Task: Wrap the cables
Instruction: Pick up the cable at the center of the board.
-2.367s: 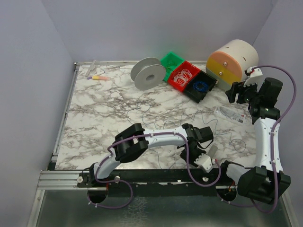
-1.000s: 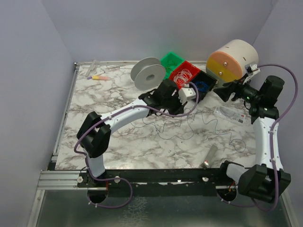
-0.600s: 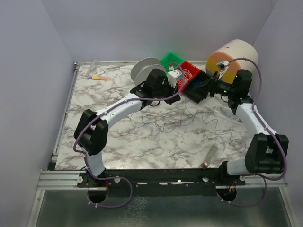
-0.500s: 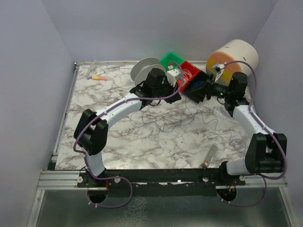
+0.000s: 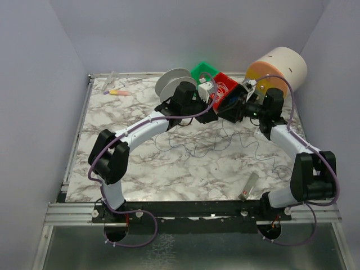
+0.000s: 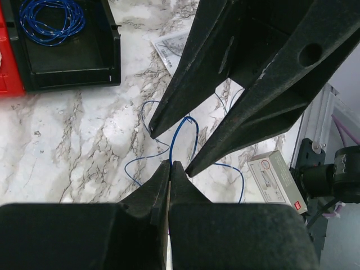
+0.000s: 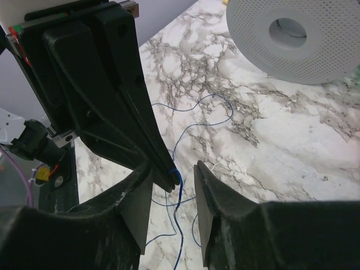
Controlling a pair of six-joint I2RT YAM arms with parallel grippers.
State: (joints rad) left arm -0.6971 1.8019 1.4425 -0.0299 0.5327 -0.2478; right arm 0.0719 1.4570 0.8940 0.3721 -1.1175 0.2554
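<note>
Bright, even light from overhead washes the white, grey-veined marble tabletop (image 5: 108, 122), and the shadows are soft. From above, the hair-thin blue cables (image 5: 194, 149) barely resolve. In the wrist views my left end effector (image 6: 170, 166) and right end effector (image 7: 173, 169) loom black and soft-edged, while the marble beyond is sharp.
</note>
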